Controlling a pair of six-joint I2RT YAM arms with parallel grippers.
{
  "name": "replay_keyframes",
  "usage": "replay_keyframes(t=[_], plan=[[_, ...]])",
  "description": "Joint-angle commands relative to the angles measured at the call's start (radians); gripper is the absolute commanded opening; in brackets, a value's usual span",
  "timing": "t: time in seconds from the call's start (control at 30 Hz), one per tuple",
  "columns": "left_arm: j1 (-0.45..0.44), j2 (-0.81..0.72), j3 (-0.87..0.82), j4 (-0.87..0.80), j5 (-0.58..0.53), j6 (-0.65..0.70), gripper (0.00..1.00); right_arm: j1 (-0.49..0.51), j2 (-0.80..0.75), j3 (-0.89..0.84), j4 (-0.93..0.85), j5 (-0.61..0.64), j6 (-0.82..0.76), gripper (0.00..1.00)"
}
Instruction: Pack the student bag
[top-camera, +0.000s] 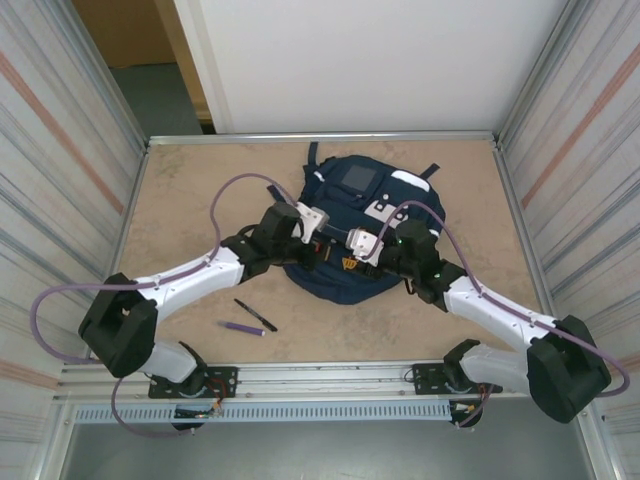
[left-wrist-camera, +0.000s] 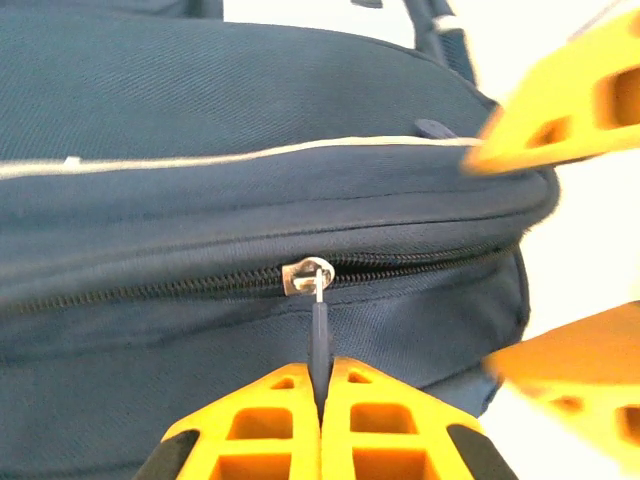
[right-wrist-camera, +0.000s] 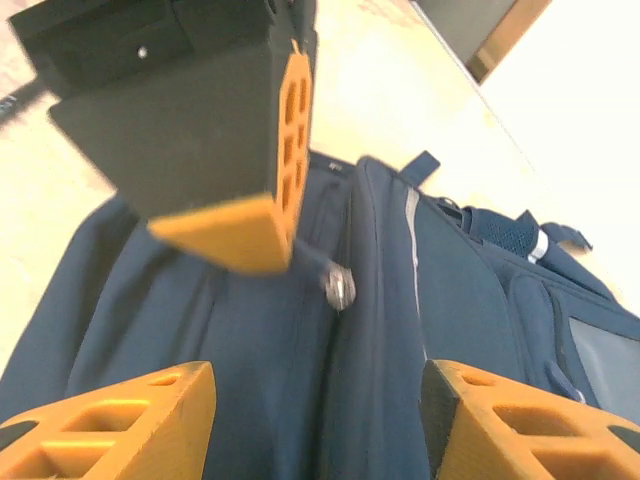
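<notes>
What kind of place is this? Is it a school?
Probably a robot test booth in a lab, not a school. Two robot arms are bolted to a metal rail at the edge of a table, ribbed panel walls box it in, and a backpack lies on it.

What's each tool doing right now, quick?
Left tool: closed, pinching the zipper pull of the student bag.
Right tool: open, gripping nothing, over the bag.

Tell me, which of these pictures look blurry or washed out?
Top view: sharp, evenly lit, bag clear. Left wrist view: zipper pull crisp, orange fingers at right smeared, background blown white. Right wrist view: near fingers soft, wall overexposed.
</notes>
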Motion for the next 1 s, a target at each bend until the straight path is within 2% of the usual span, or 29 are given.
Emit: replay_keyframes(t=[0.0, 0.07, 0.17, 0.23, 0.3, 0.4, 0.5, 0.63, 0.7, 0.73, 0.77, 0.83, 0.87, 0.97], plan=[[-0.028, -0.007, 0.048, 0.101, 0.061, -0.058, 0.0, -0.005, 0.037, 0.028, -0.02, 0.028, 0.024, 0.56], [-0.028, -0.007, 0.044, 0.124, 0.079, -0.084, 0.0, -0.003, 0.04, 0.01, -0.017, 0.097, 0.002, 0.52], [-0.028, -0.026, 0.045, 0.074, 0.039, -0.071, 0.0, -0.029, 0.011, -0.013, -0.039, 0.157, -0.017, 0.18], [-0.024, -0.045, 0.019, 0.048, -0.046, -0.067, 0.0, -0.033, -0.023, -0.011, -0.092, 0.173, -0.039, 0.09], [0.006, -0.053, -0.024, 0.062, -0.056, -0.069, 0.0, -0.033, -0.059, -0.039, -0.081, 0.177, -0.045, 0.0], [0.077, -0.06, -0.083, 0.073, -0.03, -0.079, 0.0, -0.036, -0.104, -0.08, -0.033, 0.156, -0.042, 0.0], [0.135, -0.068, -0.134, 0.105, -0.033, -0.079, 0.0, -0.034, -0.137, -0.083, -0.075, 0.165, -0.057, 0.0], [0.201, -0.04, -0.142, 0.078, -0.15, -0.018, 0.0, -0.049, -0.138, -0.114, -0.029, 0.154, -0.048, 0.0], [0.236, -0.023, -0.147, 0.118, -0.075, -0.041, 0.0, -0.044, -0.139, -0.094, -0.068, 0.148, -0.047, 0.0], [0.237, -0.015, -0.146, 0.147, -0.028, -0.053, 0.0, -0.04, -0.139, -0.089, -0.078, 0.141, -0.044, 0.13], [0.225, -0.006, -0.132, 0.16, 0.02, -0.061, 0.0, -0.035, -0.139, -0.089, -0.077, 0.13, -0.039, 0.31], [0.191, 0.011, -0.082, 0.121, 0.086, -0.043, 0.0, -0.026, -0.139, -0.088, -0.068, 0.101, -0.027, 0.5], [0.167, 0.013, -0.057, 0.078, 0.09, -0.029, 0.0, -0.02, -0.136, -0.073, -0.083, 0.087, -0.02, 0.57], [0.115, -0.013, -0.049, 0.035, 0.08, -0.021, 0.0, -0.006, -0.099, -0.03, -0.138, 0.05, -0.009, 0.6]])
